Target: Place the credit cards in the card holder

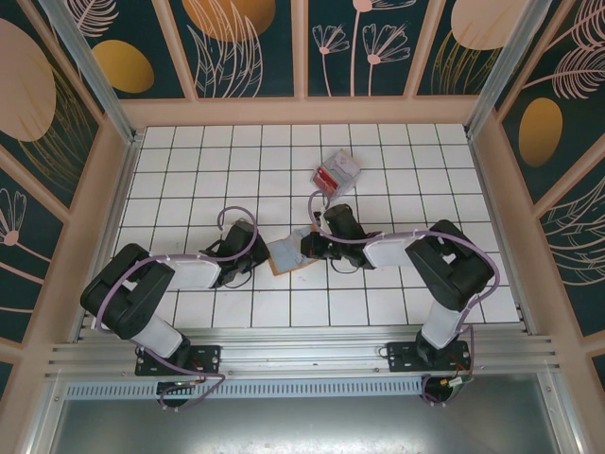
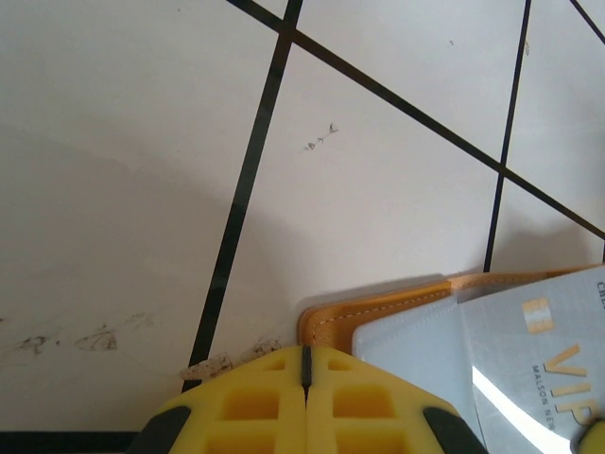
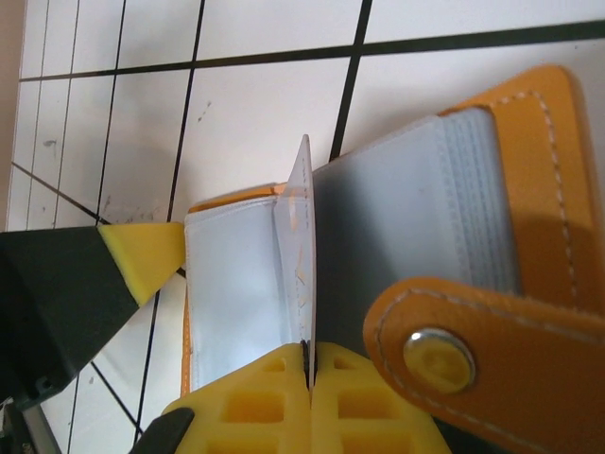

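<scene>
The orange card holder [image 1: 280, 269] lies open on the tiles between the two arms, its grey lining [image 3: 406, 218] facing up and its snap tab [image 3: 473, 350] near my right fingers. My right gripper [image 3: 309, 352] is shut on a whitish credit card [image 3: 302, 255], held on edge over the lining. In the left wrist view that card [image 2: 544, 355] shows silver with gold lettering. My left gripper [image 2: 305, 355] is shut, its yellow tips touching a corner of the holder [image 2: 378, 312]. More credit cards, red [image 1: 329, 177], sit farther back.
A clear plastic box [image 1: 342, 166] holds the red cards a few tiles behind the holder. Wooden walls ring the white tiled floor [image 1: 189, 161]. The left gripper's yellow tip [image 3: 142, 253] sits by the holder's left edge in the right wrist view.
</scene>
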